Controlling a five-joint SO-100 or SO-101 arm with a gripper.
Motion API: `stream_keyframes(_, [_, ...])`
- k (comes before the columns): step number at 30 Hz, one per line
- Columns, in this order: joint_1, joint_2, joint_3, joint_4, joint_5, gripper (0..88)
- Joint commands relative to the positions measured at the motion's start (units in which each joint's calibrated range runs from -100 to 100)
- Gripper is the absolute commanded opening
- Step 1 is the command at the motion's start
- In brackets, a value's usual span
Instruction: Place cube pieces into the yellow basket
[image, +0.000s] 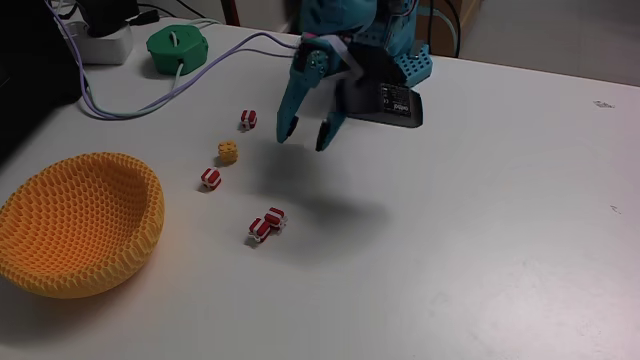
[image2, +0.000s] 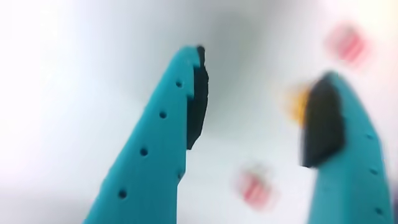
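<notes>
Yellow basket (image: 80, 225) sits empty by the tabletop's left edge, cube pieces (image: 228, 152) scattered just right of it, and the gripper (image: 305, 135) hovers above, spread wide, holding nothing. Risk: descending jaws could nudge tiny cubes aside.

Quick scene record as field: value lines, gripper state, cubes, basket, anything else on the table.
gripper: open, empty, above the table
striped cubes: four on the table; one far, one mid, two touching
yellow cube: on the table, outside the basket
yellow basket: left in the fixed view, no cubes seen inside
green round object: far edge, cable attached
</notes>
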Motion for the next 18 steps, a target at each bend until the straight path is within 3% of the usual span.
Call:
stream_keyframes(1, [-3.45,23.84,-3.53,-28.66,-11.62,33.3])
stream_keyframes(3, [-3.36,31.33,-4.4,-37.61,-13.43,34.0])
stream_keyframes(18, [0.93,64.85,-25.29,-56.46,-16.75,28.2])
